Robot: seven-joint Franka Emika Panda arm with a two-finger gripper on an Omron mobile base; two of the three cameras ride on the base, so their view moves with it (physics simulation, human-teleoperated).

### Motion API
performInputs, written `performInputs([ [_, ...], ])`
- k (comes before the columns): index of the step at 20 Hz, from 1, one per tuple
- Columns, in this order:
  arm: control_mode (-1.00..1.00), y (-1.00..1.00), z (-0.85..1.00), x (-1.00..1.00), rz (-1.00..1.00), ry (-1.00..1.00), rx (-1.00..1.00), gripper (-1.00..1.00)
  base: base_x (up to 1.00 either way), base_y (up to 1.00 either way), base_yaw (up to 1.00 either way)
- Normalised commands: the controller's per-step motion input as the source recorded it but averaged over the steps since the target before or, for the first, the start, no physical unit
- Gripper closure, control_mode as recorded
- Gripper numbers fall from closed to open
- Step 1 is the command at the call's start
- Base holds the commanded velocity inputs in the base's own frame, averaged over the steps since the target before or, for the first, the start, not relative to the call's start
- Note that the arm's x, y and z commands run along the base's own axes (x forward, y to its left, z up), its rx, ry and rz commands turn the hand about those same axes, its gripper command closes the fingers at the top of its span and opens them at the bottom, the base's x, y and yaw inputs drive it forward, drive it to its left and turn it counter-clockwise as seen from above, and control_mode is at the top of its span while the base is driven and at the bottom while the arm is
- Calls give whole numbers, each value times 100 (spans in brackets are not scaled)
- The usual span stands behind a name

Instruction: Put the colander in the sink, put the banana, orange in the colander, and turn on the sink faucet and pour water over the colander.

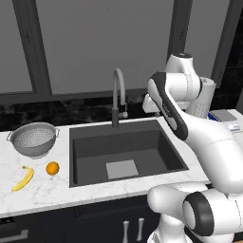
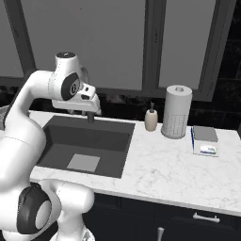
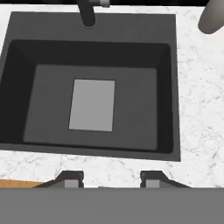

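Looking at the sink (image 1: pixel 126 152): dark basin set in the white marble counter (image 2: pixel 174 169), lighter grey square on its floor, nothing in it. Colander (image 1: pixel 33 138) sits upright on the counter left of the sink, near the back, apart from the rim. Banana (image 1: pixel 23 178) lies on the counter in front of the colander, orange (image 1: pixel 52 168) just beside it on the sink side; the 2 fruits are not touching. Sink faucet (image 1: pixel 117 97) stands at the back edge of the basin, spout arched over it, no water visible.

Arm is folded up high over the right side of the sink, hand pointing down. Gripper (image 3: pixel 109 178) hovers above the front counter edge in the hand view, looking straight down into the basin; 2 finger tips stand apart with a clear gap and nothing between them, so jaws released, carrying nothing.

Right of the sink on the counter: soap dispenser (image 2: pixel 151 119), paper-towel roll (image 2: pixel 176 117) just beside it, then a small grey scale-like block (image 2: pixel 204 140) further right. Windows run behind the counter.
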Motion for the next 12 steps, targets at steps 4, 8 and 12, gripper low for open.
performInputs([
  [4,-100,5,-10,-30,1,0,0,-100,0,0,0],
  [8,-100,22,-21,-62,0,0,0,-100,0,0,0],
  [12,-100,44,-25,-61,-2,0,1,-100,0,0,0],
])
